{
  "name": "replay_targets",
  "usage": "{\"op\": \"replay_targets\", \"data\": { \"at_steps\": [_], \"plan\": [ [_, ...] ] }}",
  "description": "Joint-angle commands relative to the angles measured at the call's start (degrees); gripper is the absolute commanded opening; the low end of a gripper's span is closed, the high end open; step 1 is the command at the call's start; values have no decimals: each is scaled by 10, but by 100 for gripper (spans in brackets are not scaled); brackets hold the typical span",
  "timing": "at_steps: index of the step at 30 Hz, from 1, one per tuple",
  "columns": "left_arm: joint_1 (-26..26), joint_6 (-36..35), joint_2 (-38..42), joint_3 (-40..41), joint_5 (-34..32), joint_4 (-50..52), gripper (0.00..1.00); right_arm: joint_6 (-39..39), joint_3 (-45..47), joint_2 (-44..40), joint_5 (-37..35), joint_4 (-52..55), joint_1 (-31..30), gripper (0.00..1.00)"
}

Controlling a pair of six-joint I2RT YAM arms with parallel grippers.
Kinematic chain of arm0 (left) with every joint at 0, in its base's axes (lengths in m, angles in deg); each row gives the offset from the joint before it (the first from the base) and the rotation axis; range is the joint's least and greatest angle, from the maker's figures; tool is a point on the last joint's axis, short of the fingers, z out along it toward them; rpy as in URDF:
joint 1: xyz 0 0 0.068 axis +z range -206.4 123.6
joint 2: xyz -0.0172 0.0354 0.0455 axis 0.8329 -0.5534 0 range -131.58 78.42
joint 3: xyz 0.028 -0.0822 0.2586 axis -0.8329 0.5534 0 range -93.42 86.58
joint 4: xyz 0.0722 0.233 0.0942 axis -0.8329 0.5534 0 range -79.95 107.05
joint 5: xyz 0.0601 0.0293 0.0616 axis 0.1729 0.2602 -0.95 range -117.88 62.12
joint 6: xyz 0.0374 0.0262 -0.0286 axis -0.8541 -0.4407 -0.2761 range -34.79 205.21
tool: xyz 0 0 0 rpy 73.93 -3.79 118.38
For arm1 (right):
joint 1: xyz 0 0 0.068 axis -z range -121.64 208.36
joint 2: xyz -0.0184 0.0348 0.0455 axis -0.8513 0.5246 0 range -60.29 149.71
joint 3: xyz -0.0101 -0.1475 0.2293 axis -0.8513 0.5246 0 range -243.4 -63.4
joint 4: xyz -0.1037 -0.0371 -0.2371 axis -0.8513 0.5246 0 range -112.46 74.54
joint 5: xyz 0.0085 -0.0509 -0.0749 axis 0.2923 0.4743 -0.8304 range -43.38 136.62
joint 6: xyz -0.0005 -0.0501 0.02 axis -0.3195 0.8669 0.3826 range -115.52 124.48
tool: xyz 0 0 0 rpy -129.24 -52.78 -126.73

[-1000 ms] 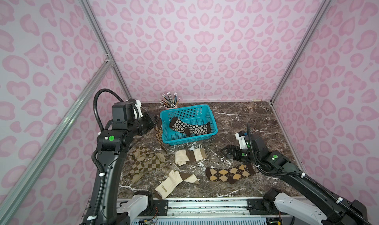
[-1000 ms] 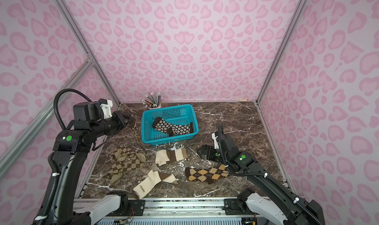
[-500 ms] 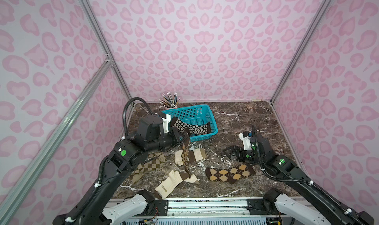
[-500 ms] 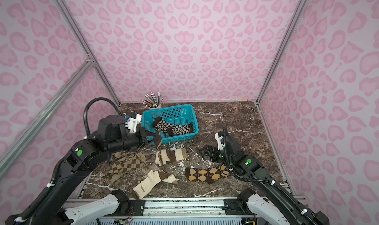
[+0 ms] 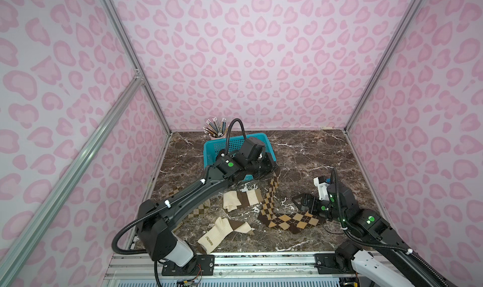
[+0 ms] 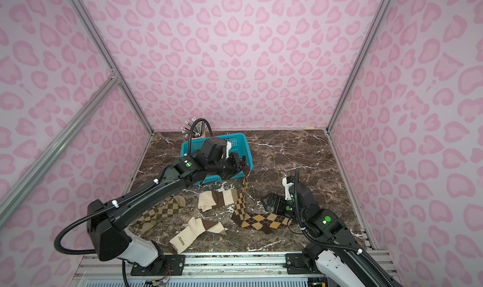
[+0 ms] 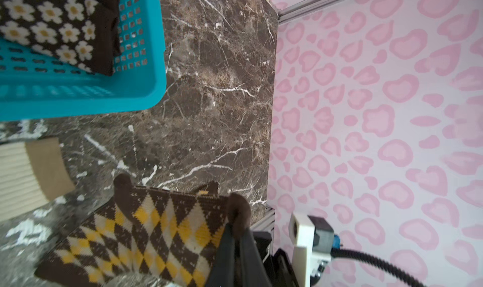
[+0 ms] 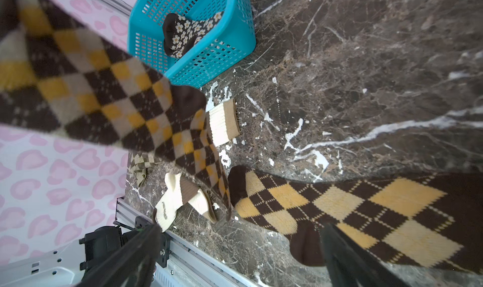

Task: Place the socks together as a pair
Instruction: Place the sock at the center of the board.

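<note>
My left gripper point(image 5: 274, 166) point(image 7: 235, 228) is shut on the dark cuff of a brown-tan argyle sock point(image 5: 271, 194) point(image 6: 241, 196). The sock hangs down in front of the basket, and its lower end trails on the table against the matching argyle sock point(image 5: 295, 220) point(image 8: 339, 202), which lies flat. My right gripper point(image 5: 300, 203) point(image 8: 240, 228) stands open just above the table at the flat sock's far side, with nothing between its fingers. Two cream ribbed socks point(image 5: 241, 199) point(image 5: 222, 233) lie at the middle front.
A teal basket point(image 5: 211, 152) at the back holds dark brown flower socks point(image 7: 52, 24). A cup of pencils point(image 5: 217, 130) stands behind it. Olive diamond-check socks point(image 6: 162, 212) lie at the left, partly under my left arm. The metal rail point(image 5: 261, 259) borders the table's front.
My left arm has swung from the left wall across to the right with the argyle sock, whose end now reaches the flat argyle sock. The right arm has barely moved.
</note>
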Motion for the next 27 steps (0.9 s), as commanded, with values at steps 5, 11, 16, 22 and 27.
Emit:
{"op": "replay_targets", "data": {
  "at_steps": [5, 11, 16, 22, 27],
  "plan": [
    [29, -30, -99, -64, -13, -36, 3, -56, 42, -9, 51, -40, -12, 88],
    [45, -24, -125, -64, -9, -51, 3, -60, 53, 80, 52, -116, -73, 84],
    [54, -21, -128, -46, -15, -56, 3, -57, 33, 209, 35, -182, -106, 78],
    [61, -26, -129, -47, -13, -57, 3, -57, -18, 353, 17, -178, -118, 69],
    [64, -22, -121, -26, -10, -71, 3, -60, -45, 421, 13, -208, -120, 64]
  ]
}}
